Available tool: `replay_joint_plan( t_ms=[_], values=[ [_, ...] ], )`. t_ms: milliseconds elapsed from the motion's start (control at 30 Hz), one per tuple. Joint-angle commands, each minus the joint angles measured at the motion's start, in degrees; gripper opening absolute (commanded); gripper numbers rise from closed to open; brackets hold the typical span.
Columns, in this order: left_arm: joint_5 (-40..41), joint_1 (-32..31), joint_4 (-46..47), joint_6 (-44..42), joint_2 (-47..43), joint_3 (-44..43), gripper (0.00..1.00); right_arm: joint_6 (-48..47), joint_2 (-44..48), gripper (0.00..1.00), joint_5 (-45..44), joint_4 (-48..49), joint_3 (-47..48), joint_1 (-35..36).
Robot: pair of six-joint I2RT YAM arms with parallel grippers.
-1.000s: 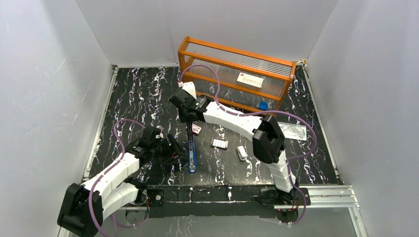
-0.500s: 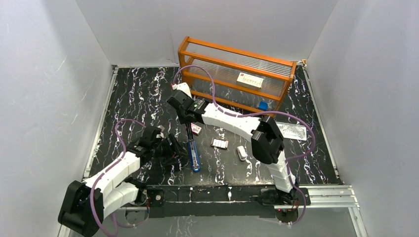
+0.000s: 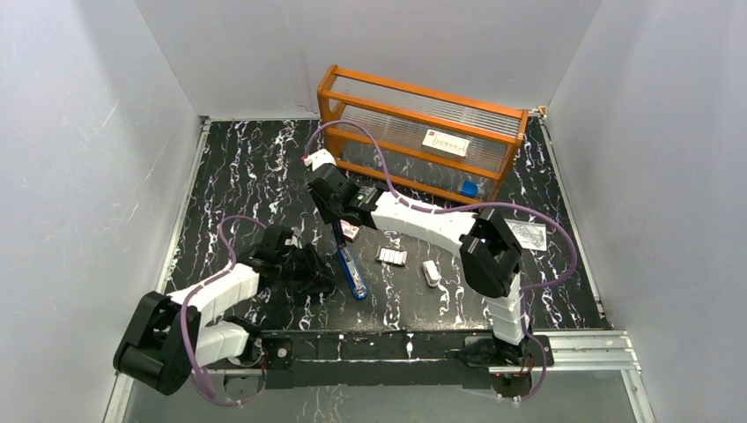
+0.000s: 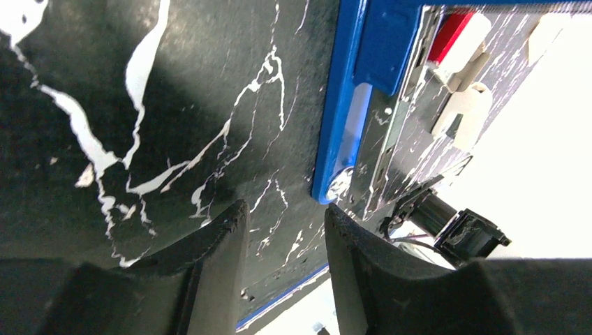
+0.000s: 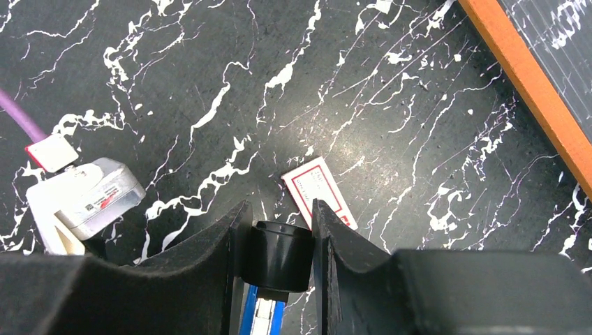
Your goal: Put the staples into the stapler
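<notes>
Two changes in the last sec: the slim blue desk stapler with a black front end [image 3: 352,275] has swung so its near end points more to the robot's right, and the left gripper [image 3: 320,279] has moved in beside it w/ jaws narrower than before. The right gripper [image 5: 279,209] is clamped on the stapler's black nose, squeezed between both fingers [image 5: 223,265]; the blue body trails back from there. Left fingers [image 4: 216,258] stand apart w/ only black marble tabletop [image 4: 174,105] between them. The stapler's blue end lies just past the nearer fingertip, apparently not touching. The flat silvery-grey block of staples [image 3: 392,256] lies well apart from both sets of fingers; a small red-and-white cardboard box [image 5: 320,192] sits just beyond the right fingertips. Prob. meaning: stapler being lined up for a two-handed open; loading not begun.
</notes>
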State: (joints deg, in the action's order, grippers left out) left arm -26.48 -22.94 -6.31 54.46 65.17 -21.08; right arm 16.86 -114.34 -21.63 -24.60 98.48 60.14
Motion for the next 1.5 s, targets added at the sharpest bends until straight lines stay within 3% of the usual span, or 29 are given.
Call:
replay_joint_plan(
  t_ms=[0, 300, 633, 867, 1233, 1467],
  values=[
    [-1.88, 0.3, 5.96, 2.15, 1.99, 0.28, 0.41, 0.54, 2.98, 0.35, -0.2, 3.97, -1.91, 0.15],
    [2.61, -0.81, 11.74, 9.61, 8.31, 0.07, 0.41, 4.2, 4.77, 0.34, -1.5, 5.64, -5.85, 0.64],
    [8.04, -5.82, 17.81, 9.75, 16.47, 0.41, 0.25, 7.07, 5.65, 0.29, -0.17, 7.55, -8.63, 0.94],
    [16.39, -9.08, 12.48, 11.67, 21.39, 0.62, 0.11, 8.05, 6.25, 0.28, -0.3, 7.7, -9.62, 1.33],
    [18.41, -9.4, 8.93, 11.15, 26.77, -0.27, 0.09, 9.82, 9.92, 0.27, -1.05, 10.2, -15.31, 1.98],
    [19.41, -9.4, 6.65, 12.33, 27.79, -2.01, 0.09, 10.42, 16.25, 0.27, -0.47, 15.33, -23.63, 2.85]
  ],
)
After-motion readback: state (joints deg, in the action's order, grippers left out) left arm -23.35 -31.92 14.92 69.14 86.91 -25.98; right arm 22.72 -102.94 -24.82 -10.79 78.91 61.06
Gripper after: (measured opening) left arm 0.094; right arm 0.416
